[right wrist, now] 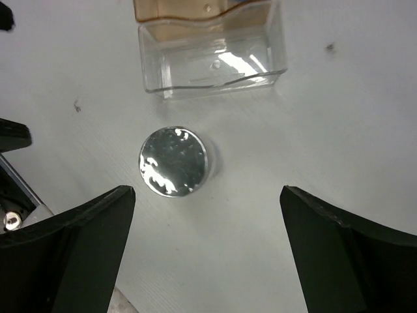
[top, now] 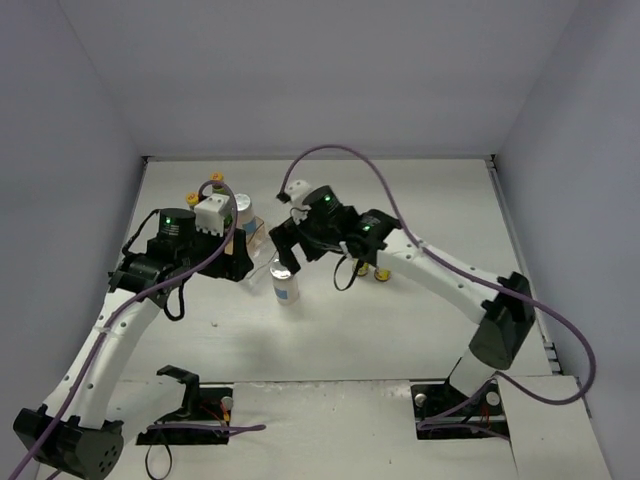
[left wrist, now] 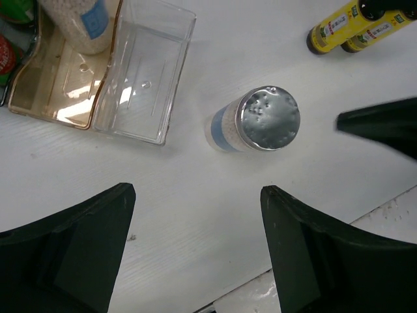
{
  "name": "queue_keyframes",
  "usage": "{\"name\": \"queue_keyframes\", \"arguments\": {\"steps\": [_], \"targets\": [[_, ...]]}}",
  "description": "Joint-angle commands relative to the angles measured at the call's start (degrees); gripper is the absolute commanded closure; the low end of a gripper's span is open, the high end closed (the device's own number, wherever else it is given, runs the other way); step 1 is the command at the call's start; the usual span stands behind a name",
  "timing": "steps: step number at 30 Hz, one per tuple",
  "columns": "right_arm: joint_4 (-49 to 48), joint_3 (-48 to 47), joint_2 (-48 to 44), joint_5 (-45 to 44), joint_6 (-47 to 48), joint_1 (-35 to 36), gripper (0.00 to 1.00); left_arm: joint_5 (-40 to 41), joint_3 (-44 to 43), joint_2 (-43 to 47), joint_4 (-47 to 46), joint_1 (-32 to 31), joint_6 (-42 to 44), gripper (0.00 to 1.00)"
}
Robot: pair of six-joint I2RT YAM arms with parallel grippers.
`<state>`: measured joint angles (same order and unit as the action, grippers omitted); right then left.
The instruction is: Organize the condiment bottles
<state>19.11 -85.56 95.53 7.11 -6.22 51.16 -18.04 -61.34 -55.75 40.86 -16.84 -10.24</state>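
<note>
A pale jar with a silver lid (top: 286, 286) stands alone on the white table, in front of the clear stepped rack (top: 252, 234). My right gripper (right wrist: 207, 192) hovers open above it, and the lid (right wrist: 172, 161) sits just ahead of the left fingertip. My left gripper (left wrist: 197, 192) is open too, with the same jar (left wrist: 255, 122) beyond its fingertips. A second silver-lidded jar (left wrist: 78, 23) stands on the rack's amber step (left wrist: 49, 85). Two dark bottles with orange caps (top: 215, 182) stand in the rack's dark rear compartment. Two short yellow-labelled bottles (top: 372, 270) stand under the right arm.
The rack's front clear compartment (left wrist: 146, 72) holds nothing. A right fingertip (left wrist: 384, 124) shows at the edge of the left wrist view. Grey walls close the table at the left, back and right. The arm bases and cables sit at the near edge.
</note>
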Motion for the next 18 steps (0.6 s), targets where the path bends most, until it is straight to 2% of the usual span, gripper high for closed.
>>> {"name": "queue_keyframes", "arguments": {"steps": [1,4,10,18], "targets": [[-0.13,-1.72,-10.43,-1.67,0.07,-4.39,0.00,-2.08,-1.68,-1.11,-6.32,-1.87,0.13,0.22],[1.18,-0.05,-15.88,-1.84,-0.11,-8.61,0.00,-0.51,-2.03,-2.96,-7.81,-5.38,-0.31,0.22],[4.26,2.85,-22.74,-6.67,0.59,-12.04,0.00,4.59,-2.90,-8.14,-10.36,-13.73,-0.66,0.22],[4.35,7.42,-28.02,-6.59,-0.64,-14.50,0.00,9.95,-3.87,-13.95,-13.52,-17.96,-1.10,0.22]]}}
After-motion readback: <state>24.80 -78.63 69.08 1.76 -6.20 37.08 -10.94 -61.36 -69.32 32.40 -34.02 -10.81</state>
